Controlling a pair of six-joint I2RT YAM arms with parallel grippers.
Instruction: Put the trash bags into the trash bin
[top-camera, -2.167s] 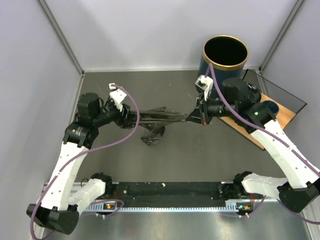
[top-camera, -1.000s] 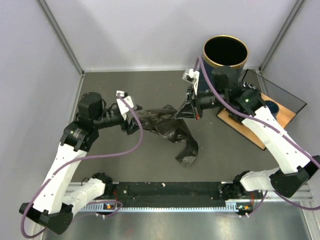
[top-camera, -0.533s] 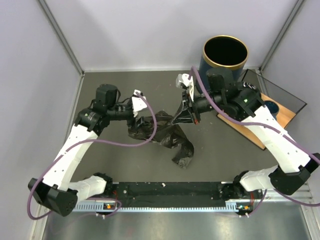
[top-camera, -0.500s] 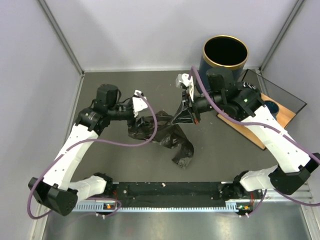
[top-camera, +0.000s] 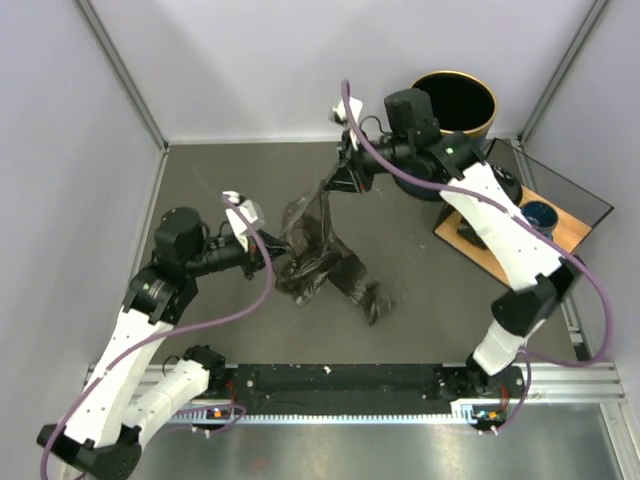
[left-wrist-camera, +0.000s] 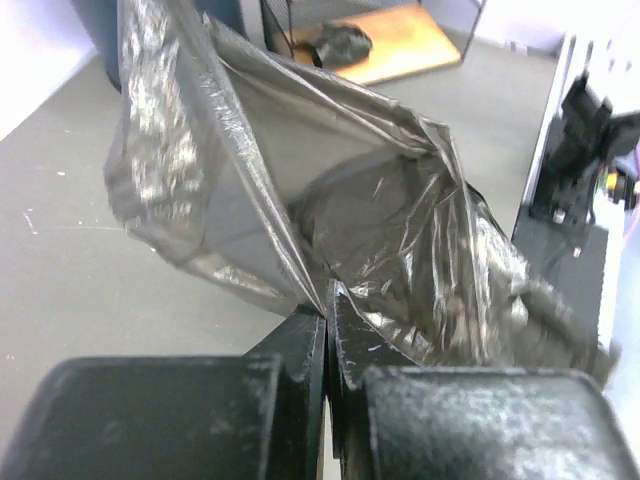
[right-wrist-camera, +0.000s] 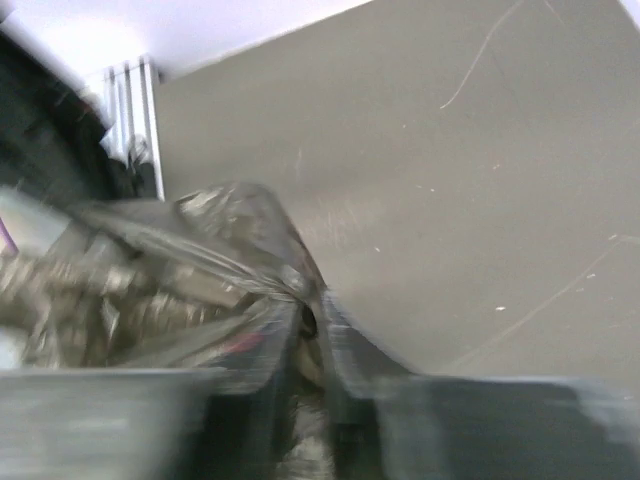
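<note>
The trash bag (top-camera: 318, 245) is a crinkled glossy black film, stretched between both grippers with a tail hanging above the table. My left gripper (top-camera: 272, 262) is shut on its lower left fold. In the left wrist view the jaws (left-wrist-camera: 327, 310) are pressed together on a pinch of film, and the bag (left-wrist-camera: 400, 230) spreads out beyond them. My right gripper (top-camera: 333, 186) holds the bag's top edge up, just left of the trash bin (top-camera: 472, 79). The right wrist view is blurred, but film (right-wrist-camera: 200, 260) sits between the nearly closed fingers (right-wrist-camera: 312, 320). The right arm covers part of the navy bin with its gold rim.
A wooden board (top-camera: 500, 255) lies at the right with a small blue bowl (top-camera: 527, 213) on it. In the left wrist view a small black roll (left-wrist-camera: 340, 42) rests on that board. Grey walls close the back and sides. The arms' base rail (top-camera: 350, 385) runs along the near edge.
My right gripper has risen and swung back toward the bin, pulling the bag's top up. My left gripper has moved nearer, and has shut on the bag.
</note>
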